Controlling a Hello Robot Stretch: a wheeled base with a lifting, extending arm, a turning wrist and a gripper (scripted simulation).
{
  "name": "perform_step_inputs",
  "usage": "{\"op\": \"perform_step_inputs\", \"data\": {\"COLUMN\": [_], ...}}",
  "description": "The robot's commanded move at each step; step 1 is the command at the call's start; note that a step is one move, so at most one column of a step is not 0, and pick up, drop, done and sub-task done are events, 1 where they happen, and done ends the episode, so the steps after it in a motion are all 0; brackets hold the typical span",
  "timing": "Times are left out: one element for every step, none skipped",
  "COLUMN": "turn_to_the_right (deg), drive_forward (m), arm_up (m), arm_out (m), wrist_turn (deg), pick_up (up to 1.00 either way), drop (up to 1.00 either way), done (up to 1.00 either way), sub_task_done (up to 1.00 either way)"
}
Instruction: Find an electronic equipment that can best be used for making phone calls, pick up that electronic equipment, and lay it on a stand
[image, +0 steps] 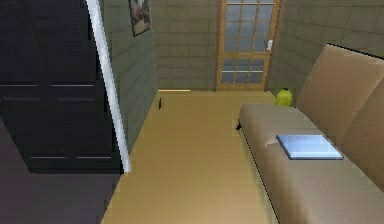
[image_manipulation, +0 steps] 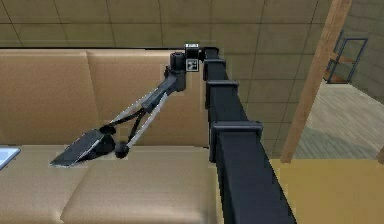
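Dark square arm bar (image_manipulation: 235, 140) rises from the bottom edge of the arm side view, and two small white squares with black marks (image_manipulation: 192, 47) sit at its far end (the marks are too small to read). From there the gripper (image_manipulation: 115, 142) slants down toward that view's left, and its two thin fingers (image_manipulation: 145, 108) reach over the seat of a tan cushioned sofa (image_manipulation: 150, 185). A dark flat wedge (image_manipulation: 85, 149) lies at the fingertips against the seat cushion. Whether it is the phone cannot be told, nor whether the gripper holds anything, nor how the fingers are set.

A pale blue flat rectangle (image_manipulation: 5, 157) lies on the seat at the left edge of the arm side view. In the forward view it (image: 308, 146) rests flat on the same sofa (image: 330, 195).

Behind the sofa is a wall of grey square tiles (image_manipulation: 120, 25), with a slanting wooden post (image_manipulation: 315, 80) to the right. The forward view shows a tan floor (image: 190, 140) running to a wooden glazed door (image: 246, 45). A yellow-green rounded thing (image: 285, 97) stands near the sofa's far end. A dark panelled door (image: 50, 90) fills the left, and a framed picture (image: 140, 15) hangs on the tiled wall.
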Motion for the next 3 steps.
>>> {"op": "perform_step_inputs", "data": {"turn_to_the_right": [0.0, 45.0, 45.0], "drive_forward": [0.0, 0.0, 0.0], "arm_up": [0.0, 0.0, 0.0], "arm_out": [-0.4, 0.0, 0.0], "wrist_turn": [0.0, 0.0, 0.0], "pick_up": [0.0, 0.0, 0.0], "drop": [0.0, 0.0, 0.0], "done": [0.0, 0.0, 0.0], "sub_task_done": [0.0, 0.0, 0.0]}}
